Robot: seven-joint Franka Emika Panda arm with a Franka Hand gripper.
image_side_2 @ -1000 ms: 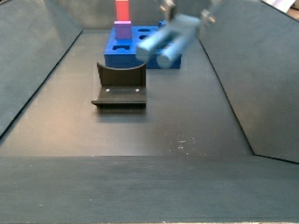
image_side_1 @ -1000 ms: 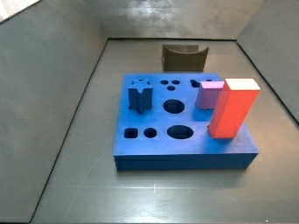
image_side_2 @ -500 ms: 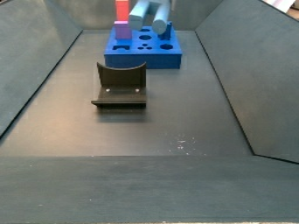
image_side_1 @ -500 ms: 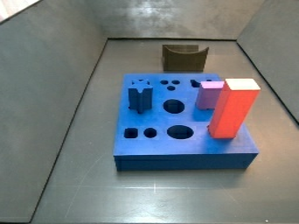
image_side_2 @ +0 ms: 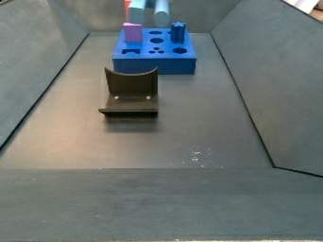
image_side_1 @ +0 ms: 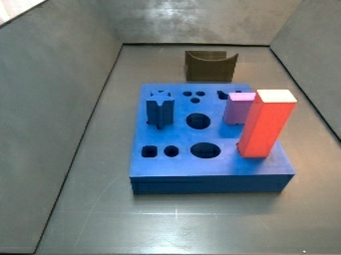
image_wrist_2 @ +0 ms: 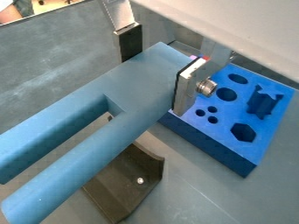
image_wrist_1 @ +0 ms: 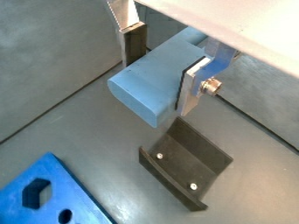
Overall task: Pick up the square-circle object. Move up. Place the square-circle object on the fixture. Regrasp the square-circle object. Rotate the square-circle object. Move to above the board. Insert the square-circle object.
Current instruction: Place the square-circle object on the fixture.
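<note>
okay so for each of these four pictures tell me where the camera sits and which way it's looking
Wrist view: above the fixture, looking down; gripper clamps the square-circle object.
Wrist view: looks down along the object toward the board; gripper shows.
Side view: high beyond the board, facing the fixture; no robot.
Side view: high at opposite end, looking down, fixture nearer; object's tip at top.
All share the fixture.

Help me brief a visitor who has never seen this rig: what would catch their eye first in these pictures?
Probably the tall red block standing on the bright blue board in a side view, with a small pink block beside it. In both wrist views, the gripper holds the light grey-blue square-circle object between its jaws, in the air over the dark fixture.
</note>
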